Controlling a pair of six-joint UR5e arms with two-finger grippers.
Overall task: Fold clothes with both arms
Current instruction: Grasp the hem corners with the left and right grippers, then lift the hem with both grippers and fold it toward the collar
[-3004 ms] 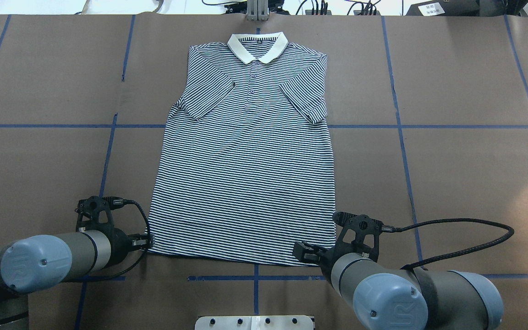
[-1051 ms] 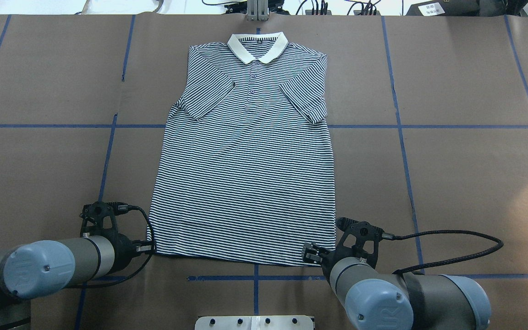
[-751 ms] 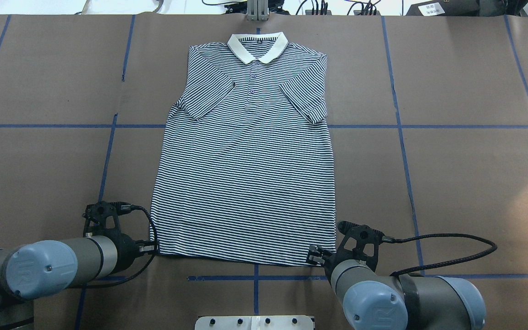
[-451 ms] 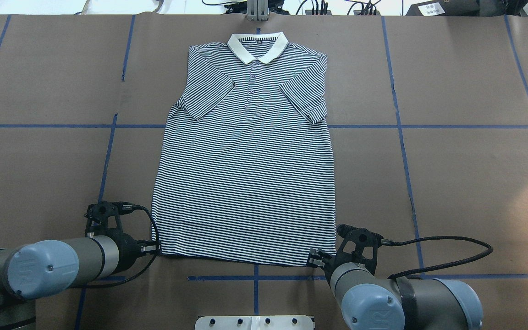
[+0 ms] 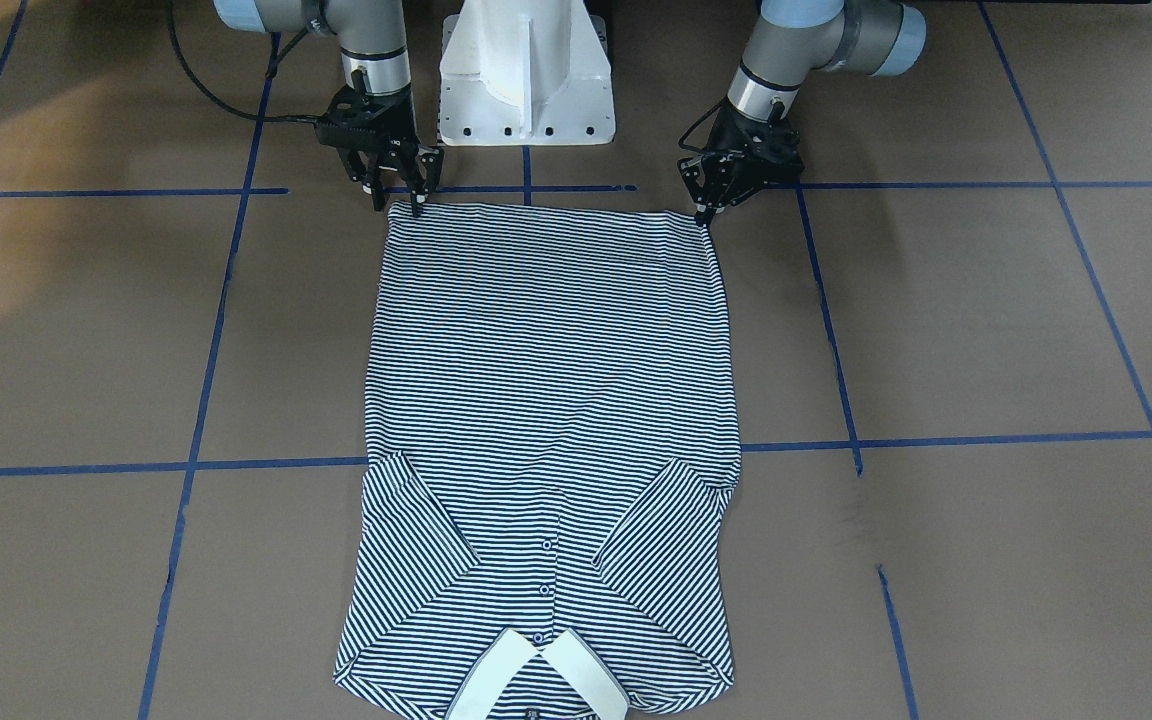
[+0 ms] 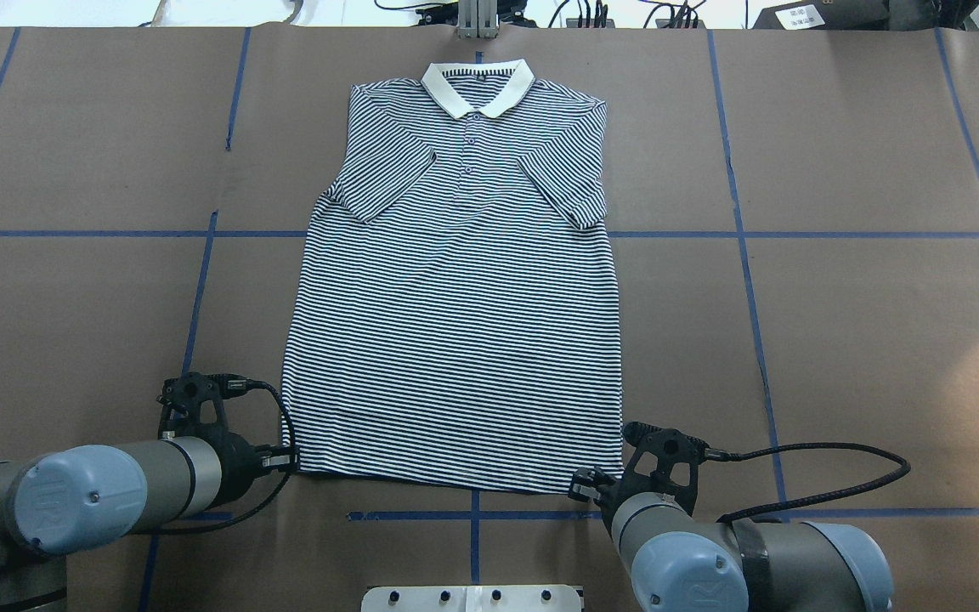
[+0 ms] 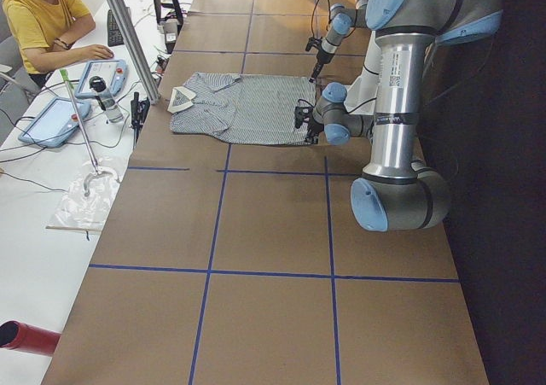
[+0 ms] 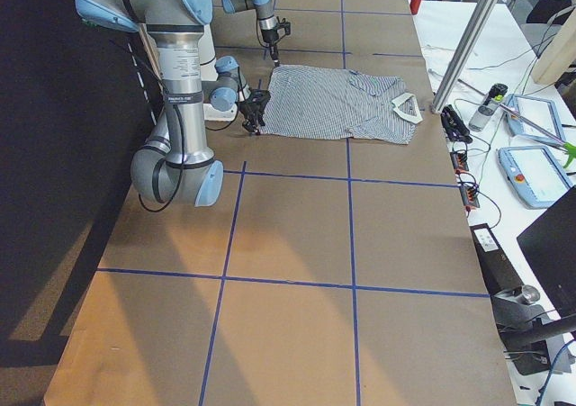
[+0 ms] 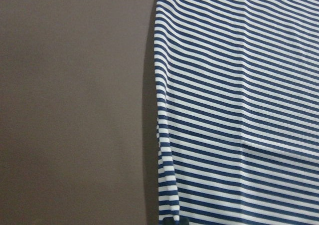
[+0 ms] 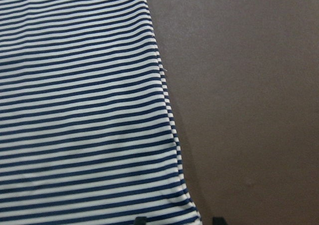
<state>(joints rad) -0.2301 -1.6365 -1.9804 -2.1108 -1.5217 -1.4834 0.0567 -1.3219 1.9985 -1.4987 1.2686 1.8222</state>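
1. Exterior front-facing view: the white pedestal base (image 5: 526, 80) stood behind my wrists, between my two arms, apart from the cloth.
2. The brown table (image 5: 936, 320) lay bare to the outer side of each of my grippers, crossed by blue tape lines (image 5: 936, 440); one line ran just behind my fingertips, along the hem.
3. A black cable (image 6: 829, 467) looped out from my right wrist over the table, away from the shirt.
4. In the exterior left view a person (image 7: 38, 18) in a yellow top sat at the white bench past the far, collar end of the table, well away from my grippers.
5. My left gripper (image 5: 706, 215) sat at the hem corner on its side, its fingers pressed together on that corner; the shirt's edge rippled slightly just ahead of it.
6. My right gripper (image 5: 398, 205) stood spread at the other hem corner, one fingertip (image 10: 141, 219) over the stripes and the other over bare table, with the corner between them.
7. The polo shirt (image 5: 546, 380) stretched away from both grippers, flat and front side up, its hem nearest me.
8. It showed thin navy and white stripes, and both short sleeves (image 5: 416, 540) were folded in across the chest.
9. Small buttons (image 5: 547, 545) ran to the plain white collar (image 5: 536, 675) at the end farthest from my fingers.
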